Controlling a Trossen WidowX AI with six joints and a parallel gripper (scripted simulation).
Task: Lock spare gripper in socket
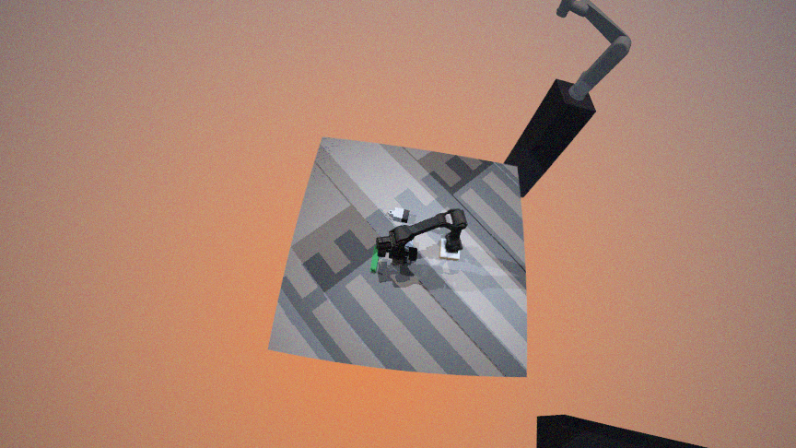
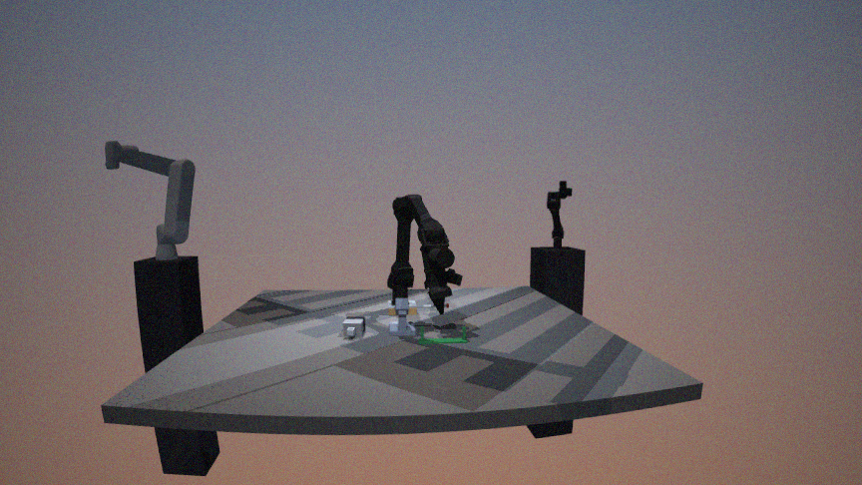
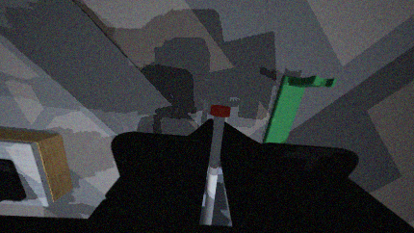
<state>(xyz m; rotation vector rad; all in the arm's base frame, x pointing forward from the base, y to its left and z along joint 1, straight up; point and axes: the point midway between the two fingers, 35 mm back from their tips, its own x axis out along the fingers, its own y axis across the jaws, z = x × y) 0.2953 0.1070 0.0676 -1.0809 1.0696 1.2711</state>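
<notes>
My gripper [image 3: 215, 123] [image 2: 441, 306] [image 1: 385, 246] is shut on the lock pin [image 3: 216, 146], a thin grey rod with a red head [image 3: 220, 111], and holds it about level a little above the table. Below and just to its right is a green outlined rectangle [image 3: 286, 112] [image 2: 443, 341] [image 1: 373, 261]. The mount [image 3: 50, 161] [image 2: 400, 318], a white and tan block with a dark socket, stands to the left in the wrist view. The spare gripper [image 1: 398, 214] [image 2: 353, 326], small and grey-white, lies on the table apart from the mount.
The arm's base stands on a white plate [image 1: 448, 254]. Black pillars carrying camera arms stand off the table's edges [image 1: 548, 134] [image 2: 169, 307] [image 2: 556, 274]. The grey patterned table [image 2: 301, 385] ends in a curved front edge.
</notes>
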